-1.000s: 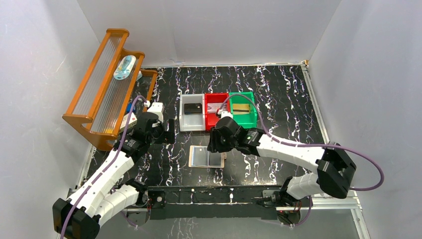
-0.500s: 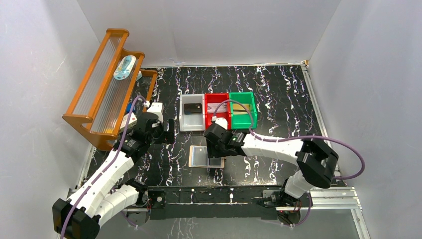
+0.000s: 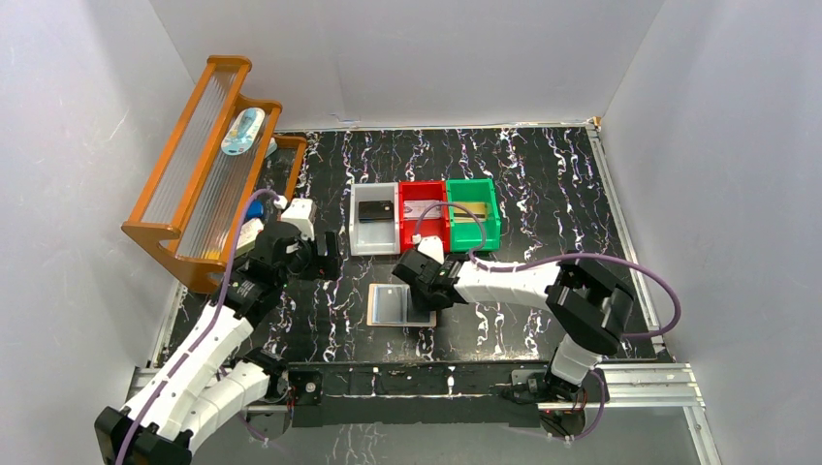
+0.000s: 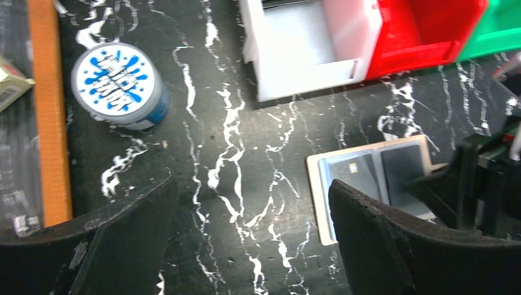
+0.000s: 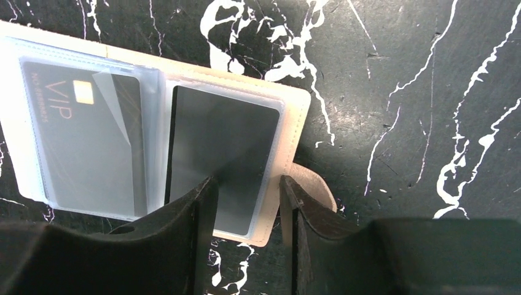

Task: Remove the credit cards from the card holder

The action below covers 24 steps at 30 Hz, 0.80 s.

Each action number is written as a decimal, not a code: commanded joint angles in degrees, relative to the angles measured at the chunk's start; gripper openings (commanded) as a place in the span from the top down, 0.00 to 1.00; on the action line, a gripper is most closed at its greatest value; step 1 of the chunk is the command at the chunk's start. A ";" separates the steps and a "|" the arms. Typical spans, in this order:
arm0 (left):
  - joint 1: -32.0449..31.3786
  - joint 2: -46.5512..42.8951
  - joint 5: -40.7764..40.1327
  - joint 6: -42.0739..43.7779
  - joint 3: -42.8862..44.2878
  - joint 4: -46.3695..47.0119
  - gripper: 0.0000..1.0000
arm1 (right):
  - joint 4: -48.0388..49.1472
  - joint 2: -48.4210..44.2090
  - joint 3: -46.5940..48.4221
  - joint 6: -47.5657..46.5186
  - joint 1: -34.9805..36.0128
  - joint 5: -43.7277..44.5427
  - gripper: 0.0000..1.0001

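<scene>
The card holder (image 5: 289,132) lies open flat on the black marbled table, tan with pale blue pockets. A dark VIP card (image 5: 80,141) sits in its left pocket and another dark card (image 5: 224,141) in its right pocket. My right gripper (image 5: 246,206) hovers over the holder's right pocket and strap tab (image 5: 316,184). It is open, its fingers partly apart, with nothing held between them. In the top view the card holder (image 3: 391,304) lies just under the right gripper (image 3: 415,281). My left gripper (image 4: 252,212) is open wide over bare table, left of the card holder (image 4: 353,169).
Grey (image 3: 373,242), red (image 3: 422,190) and green (image 3: 485,232) bins stand in a row behind the holder. A dark card (image 3: 374,209) lies in the grey bin. An orange rack (image 3: 199,170) stands at the left, with a blue-and-white round tub (image 4: 117,83) beside it.
My right arm has come down over the card holder's right side, its jaws shifting slightly. The left arm has barely moved.
</scene>
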 commanded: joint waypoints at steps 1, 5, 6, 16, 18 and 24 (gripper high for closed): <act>0.12 1.22 8.71 -2.16 0.66 1.87 0.12 | 3.63 0.08 -2.63 2.47 0.24 -0.04 0.56; -0.28 3.86 14.65 -4.88 1.10 3.81 0.17 | 7.58 -1.10 -5.80 3.14 0.15 -2.86 0.57; -0.58 4.50 15.35 -5.26 1.12 4.15 0.18 | 7.89 -1.20 -6.19 3.30 0.15 -3.18 0.57; -5.06 9.02 11.74 -9.13 1.57 7.44 0.20 | 7.76 -3.93 -2.50 -3.33 -2.03 -8.79 0.52; -5.39 9.49 11.16 -10.08 1.63 8.64 0.20 | 6.59 -5.11 -0.38 -4.72 -2.10 -8.51 0.51; -5.54 8.99 9.75 -11.69 0.16 8.08 0.18 | 9.85 -7.66 -2.09 -0.90 -2.23 -6.95 0.49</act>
